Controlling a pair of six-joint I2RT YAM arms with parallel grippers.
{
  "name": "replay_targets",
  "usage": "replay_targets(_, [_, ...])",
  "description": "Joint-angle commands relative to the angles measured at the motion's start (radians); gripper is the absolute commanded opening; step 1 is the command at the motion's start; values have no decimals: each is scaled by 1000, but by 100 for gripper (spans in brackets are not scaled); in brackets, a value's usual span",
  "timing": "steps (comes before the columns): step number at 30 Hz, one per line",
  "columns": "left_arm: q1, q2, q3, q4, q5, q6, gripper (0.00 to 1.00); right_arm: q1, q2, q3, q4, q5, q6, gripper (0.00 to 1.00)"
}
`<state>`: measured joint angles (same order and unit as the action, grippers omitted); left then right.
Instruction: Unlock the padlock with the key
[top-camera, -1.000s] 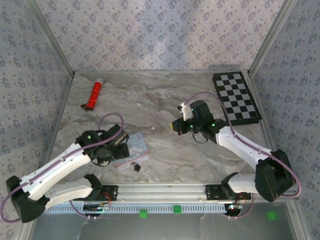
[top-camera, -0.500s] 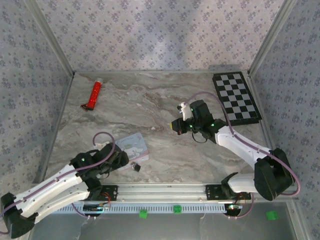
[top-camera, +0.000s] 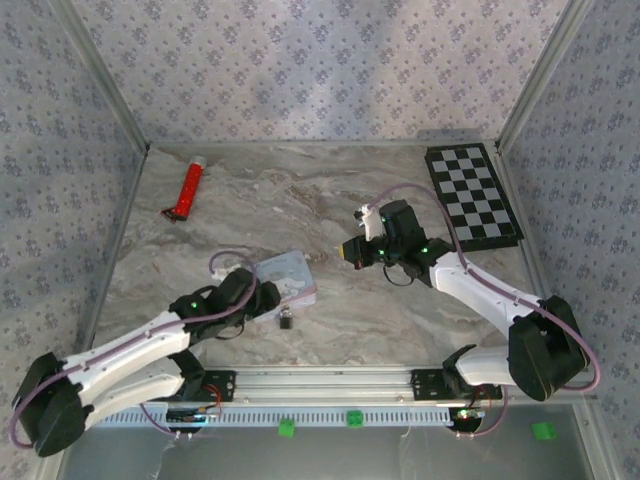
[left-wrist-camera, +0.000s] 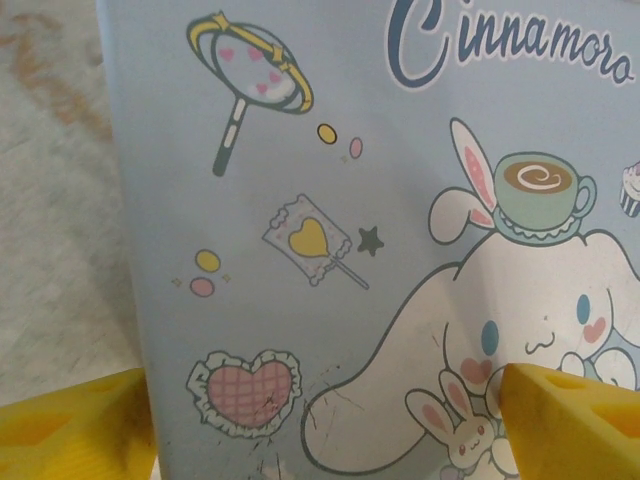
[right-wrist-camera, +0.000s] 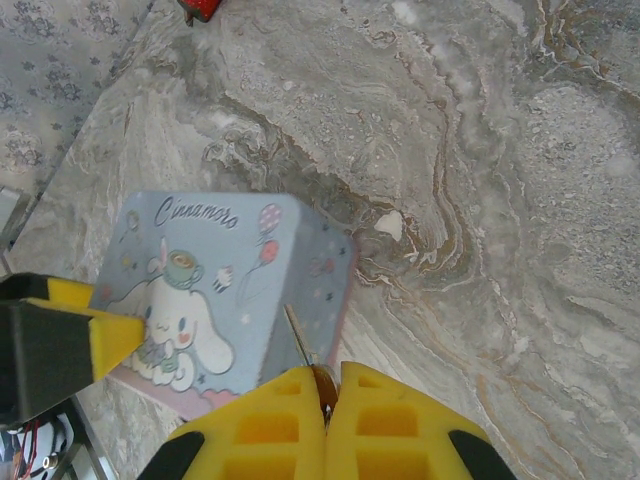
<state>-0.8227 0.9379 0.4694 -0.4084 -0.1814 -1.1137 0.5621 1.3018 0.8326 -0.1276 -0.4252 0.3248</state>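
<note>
**While 1 key (right-wrist-camera: 297, 333) sat pinched, 1 padlock (top-camera: 286, 320) lay fastened to 1 tin**

The right gripper (right-wrist-camera: 328, 375) clamped the key, long axis pointing left toward 1 tin (top-camera: 287, 277). The padlock lay just near of that tin. The left gripper (left-wrist-camera: 325, 400) held its jaws wide apart over the lid.

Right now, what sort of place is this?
Probably a robot lab test cell: a marble-pattern tabletop boxed in by patterned wall panels, a checkerboard calibration board and a metal mounting rail along the near edge.
</note>
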Motion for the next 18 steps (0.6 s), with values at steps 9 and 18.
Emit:
replay_targets(9, [133,454,230,230,95,209,83,7,-39,-33,2,49,47,0])
replay_targets(18, [198,744,538,158,102,376,80,-7,-65,-66,23,51,97,0])
